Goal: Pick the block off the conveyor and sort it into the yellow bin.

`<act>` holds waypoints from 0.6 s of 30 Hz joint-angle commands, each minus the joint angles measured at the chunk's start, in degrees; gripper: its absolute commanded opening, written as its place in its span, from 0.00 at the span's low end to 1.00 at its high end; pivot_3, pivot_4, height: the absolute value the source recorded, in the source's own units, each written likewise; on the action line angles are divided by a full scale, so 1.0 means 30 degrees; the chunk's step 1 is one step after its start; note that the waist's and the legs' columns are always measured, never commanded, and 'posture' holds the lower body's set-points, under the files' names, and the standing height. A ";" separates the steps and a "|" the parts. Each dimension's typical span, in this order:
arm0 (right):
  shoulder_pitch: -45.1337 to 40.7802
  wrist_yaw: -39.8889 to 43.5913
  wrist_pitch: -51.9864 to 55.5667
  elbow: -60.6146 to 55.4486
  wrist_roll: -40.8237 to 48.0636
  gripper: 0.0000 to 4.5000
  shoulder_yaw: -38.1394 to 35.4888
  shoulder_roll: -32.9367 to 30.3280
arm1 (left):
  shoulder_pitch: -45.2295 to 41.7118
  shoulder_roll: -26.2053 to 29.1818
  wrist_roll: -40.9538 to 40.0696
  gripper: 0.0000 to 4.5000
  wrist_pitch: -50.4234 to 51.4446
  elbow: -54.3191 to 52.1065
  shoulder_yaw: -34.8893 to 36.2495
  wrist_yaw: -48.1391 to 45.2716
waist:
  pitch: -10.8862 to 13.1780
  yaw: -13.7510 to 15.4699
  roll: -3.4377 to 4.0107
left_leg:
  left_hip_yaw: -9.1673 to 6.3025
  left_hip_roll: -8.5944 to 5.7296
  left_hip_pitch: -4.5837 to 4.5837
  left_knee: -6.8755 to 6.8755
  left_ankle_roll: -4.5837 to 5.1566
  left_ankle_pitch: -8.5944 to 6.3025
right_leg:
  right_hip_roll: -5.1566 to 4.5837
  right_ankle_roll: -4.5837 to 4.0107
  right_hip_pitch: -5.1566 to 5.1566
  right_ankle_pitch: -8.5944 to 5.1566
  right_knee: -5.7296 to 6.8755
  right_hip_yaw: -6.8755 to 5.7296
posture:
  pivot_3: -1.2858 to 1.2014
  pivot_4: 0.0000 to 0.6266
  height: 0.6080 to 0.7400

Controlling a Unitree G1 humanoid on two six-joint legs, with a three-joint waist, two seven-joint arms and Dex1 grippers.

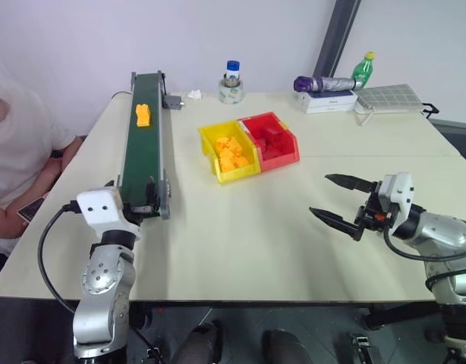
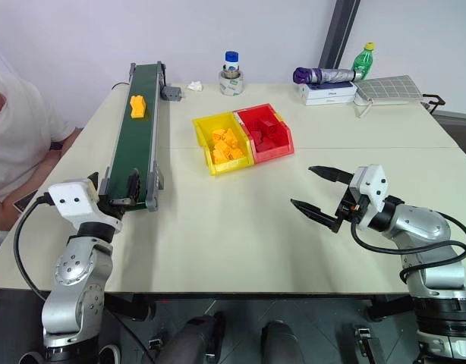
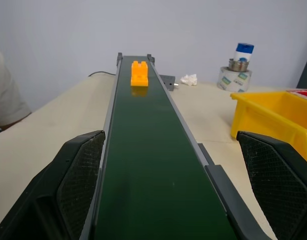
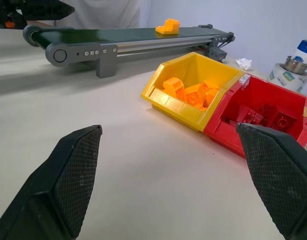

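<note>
A small yellow-orange block (image 1: 143, 114) rides on the far part of the dark green conveyor (image 1: 146, 152), close to the motor end. My left gripper (image 3: 176, 200) is open at the belt's near end, one finger on each side of the rails, far short of the block. The yellow bin (image 1: 208, 144) sits mid-table beside the belt and holds several orange blocks. My right gripper (image 1: 324, 196) hovers open and empty over the table at the right, pointing towards the bins.
A red bin (image 1: 291, 149) with red blocks is joined to the yellow one. At the back stand a tape roll with a bottle (image 1: 231, 85), a white box (image 1: 328, 101), a green bottle (image 1: 362, 68) and a crumpled tissue (image 1: 194, 95). A person (image 1: 17, 144) sits at the left table edge.
</note>
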 commanded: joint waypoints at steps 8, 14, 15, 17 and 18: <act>-0.0094 -0.0080 -0.0323 -0.0368 0.0002 1.00 -0.0263 -0.0007 | -0.0718 0.0250 -0.0064 0.99 0.0366 0.0125 0.0305 0.0321 | 0.0000 0.0016 0.0000 | 0.0000 0.0000 0.0000 0.0001 0.0000 0.0000 | 0.0002 0.0000 0.0000 0.0000 0.0001 -0.0001 | 0.52 0.24 1.00; 0.0051 -0.0123 -0.0312 -0.0504 0.0006 1.00 -0.0240 0.0025 | -0.1945 0.0639 -0.0512 0.99 0.1415 0.0620 0.0927 0.0506 | 0.0000 0.0002 -0.0001 | 0.0000 0.0000 0.0002 0.0008 0.0000 0.0000 | 0.0005 0.0003 0.0001 0.0002 0.0006 -0.0003 | 0.52 0.24 1.00; 0.0042 -0.0149 -0.0308 -0.0510 0.0006 1.00 -0.0225 0.0049 | -0.2283 0.0769 -0.0634 0.99 0.1512 0.0770 0.1008 0.0427 | 0.0000 0.0000 0.0000 | -0.0001 0.0000 0.0002 0.0009 0.0000 0.0000 | 0.0006 0.0003 -0.0001 0.0002 0.0010 -0.0003 | 0.52 0.24 1.00; 0.0039 -0.0189 -0.0312 -0.0541 -0.0012 1.00 -0.0180 0.0085 | -0.2941 0.0824 -0.1087 0.99 0.1902 0.1067 0.1309 0.0511 | 0.0000 0.0003 -0.0001 | 0.0000 0.0000 0.0002 0.0009 0.0000 0.0001 | 0.0008 0.0004 -0.0003 0.0002 0.0011 -0.0003 | 0.52 0.24 1.00; 0.0038 -0.0198 -0.0315 -0.0552 -0.0011 1.00 -0.0169 0.0096 | -0.3273 0.0824 -0.1306 0.99 0.2237 0.1253 0.1486 0.0631 | 0.0000 0.0005 -0.0001 | -0.0001 0.0000 0.0002 0.0011 0.0000 0.0001 | 0.0009 0.0005 -0.0003 0.0004 0.0013 -0.0004 | 0.52 0.24 1.00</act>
